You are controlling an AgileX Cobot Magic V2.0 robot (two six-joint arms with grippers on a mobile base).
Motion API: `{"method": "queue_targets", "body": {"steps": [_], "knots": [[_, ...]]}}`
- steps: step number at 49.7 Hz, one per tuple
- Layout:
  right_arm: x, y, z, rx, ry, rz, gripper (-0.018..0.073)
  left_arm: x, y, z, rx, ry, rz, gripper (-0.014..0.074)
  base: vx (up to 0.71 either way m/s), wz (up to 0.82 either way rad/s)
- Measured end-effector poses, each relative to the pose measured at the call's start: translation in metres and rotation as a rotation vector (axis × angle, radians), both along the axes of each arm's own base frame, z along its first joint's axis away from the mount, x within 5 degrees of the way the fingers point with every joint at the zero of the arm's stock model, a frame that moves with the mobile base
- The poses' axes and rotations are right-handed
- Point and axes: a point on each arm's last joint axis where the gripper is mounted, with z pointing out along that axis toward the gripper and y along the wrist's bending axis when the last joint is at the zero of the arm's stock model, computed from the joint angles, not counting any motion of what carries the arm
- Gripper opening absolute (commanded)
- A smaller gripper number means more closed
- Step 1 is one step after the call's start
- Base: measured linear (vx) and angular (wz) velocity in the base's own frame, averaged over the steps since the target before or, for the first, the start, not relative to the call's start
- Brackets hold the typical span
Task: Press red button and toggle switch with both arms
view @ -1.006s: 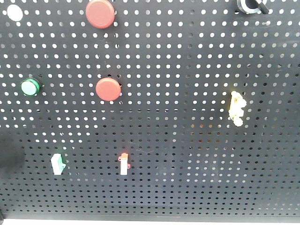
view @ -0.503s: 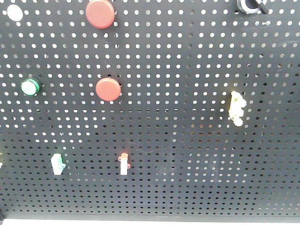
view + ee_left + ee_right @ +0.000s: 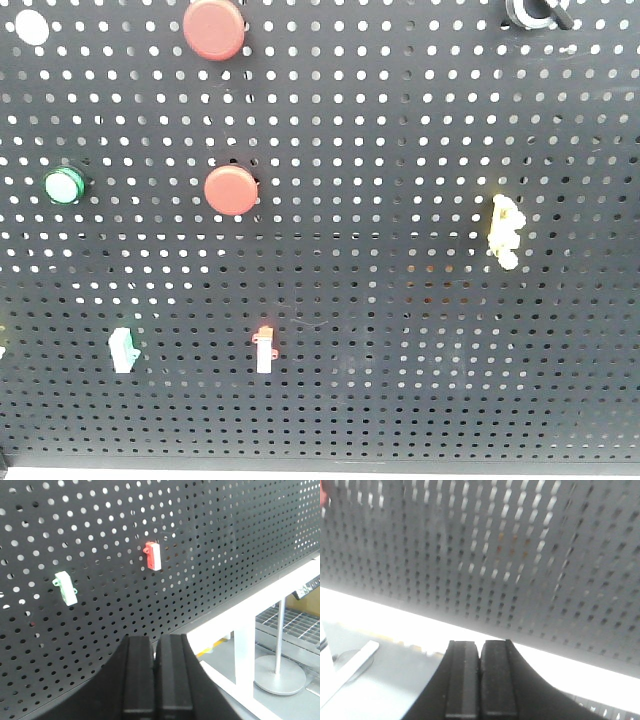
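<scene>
Both hands are sitting with fingers pressed together, holding nothing: the left hand [image 3: 156, 680] below a red toggle switch [image 3: 153, 555], the right hand [image 3: 480, 680] facing the perforated black metal pegboard [image 3: 400, 350]. Two round red buttons [image 3: 231, 190] are protruding from it, one green button [image 3: 63, 185], three small switches.

Left pincer [image 3: 157, 680]: black, fingers pressed together, nothing between them, pointed up at panel, clear of contact. Right pincer [image 3: 480, 680]: black, fingers likewise pressed together, holding nothing, apart from panel. Neither arm visible in front view.
</scene>
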Motion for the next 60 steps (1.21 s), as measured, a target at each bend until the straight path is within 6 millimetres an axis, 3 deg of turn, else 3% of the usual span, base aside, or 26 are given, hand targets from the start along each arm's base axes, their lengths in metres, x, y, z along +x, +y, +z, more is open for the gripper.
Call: {"method": "queue_targets", "body": {"steps": [8,14,24,25,31,41,60], "knots": [[0.0,0.0,0.0,0.0,0.001,0.0,-0.0003,0.001,0.001,-0.004,0.044,-0.018,0.013,0.0002,0.0,0.0],[0.0,0.0,0.0,0.001,0.002,0.0,-0.0003,0.004,0.008,-0.018,0.155,-0.049,0.093,0.0002,0.0,0.01],[0.0,0.0,0.0,0.001,0.001,0.0,-0.0003,0.004,0.025,-0.066,0.126,-0.018,0.321,0.0002,0.0,0.0],[0.0,0.0,0.0,0.001,0.001,0.0,-0.0003,0.002,0.03,-0.082,0.082,-0.028,0.382,0.0002,0.0,0.0],[0.0,0.0,0.0,0.001,0.001,0.0,-0.0003,-0.002,0.033,-0.101,0.01,-0.05,0.422,0.0002,0.0,0.0],[0.0,0.0,0.0,0.0,0.004,0.001,-0.0003,-0.003,0.034,-0.103,-0.097,-0.02,0.434,0.0002,0.0,0.0],[0.0,0.0,-0.001,0.0,0.007,0.002,-0.0003,-0.003,0.034,-0.104,-0.108,0.0,0.434,0.0002,0.0,0.0]]}}
